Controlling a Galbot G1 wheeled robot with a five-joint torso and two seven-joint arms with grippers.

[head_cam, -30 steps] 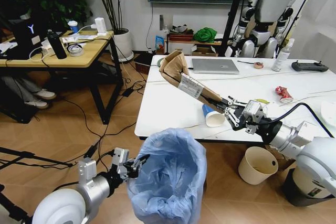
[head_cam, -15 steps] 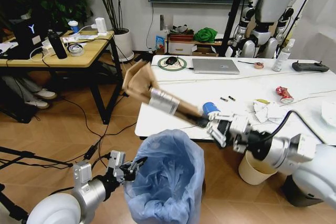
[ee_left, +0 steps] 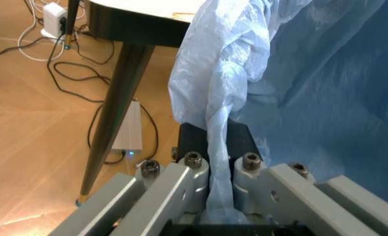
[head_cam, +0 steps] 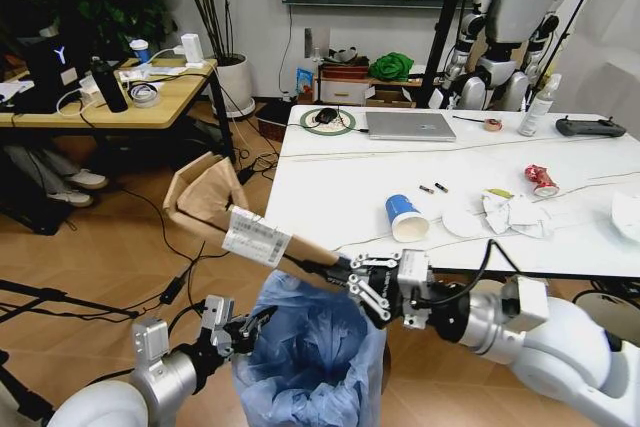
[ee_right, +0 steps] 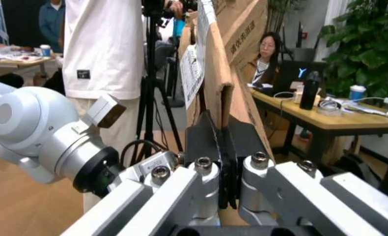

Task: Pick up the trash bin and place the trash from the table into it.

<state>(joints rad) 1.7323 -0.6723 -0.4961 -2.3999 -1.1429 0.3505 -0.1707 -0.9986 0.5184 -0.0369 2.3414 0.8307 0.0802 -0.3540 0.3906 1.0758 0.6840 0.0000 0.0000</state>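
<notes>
The trash bin with its crinkled light-blue bag stands at the table's near edge. My left gripper is shut on the bag's rim, and the blue plastic runs between its pads in the left wrist view. My right gripper is shut on the folded brown cardboard, holding it slanted up to the left over the bin's mouth. The cardboard rises from the pads in the right wrist view. On the table lie a blue-white paper cup, crumpled white tissues and a red crushed wrapper.
A silver laptop, a spray bottle and a black controller sit at the table's far side. A light-wood desk stands to the left. Cables trail over the floor. Another robot stands behind the table.
My right gripper has carried the cardboard off the table, leftward, to above the bin. The cup now lies free on the table. The left gripper keeps its hold on the bag.
</notes>
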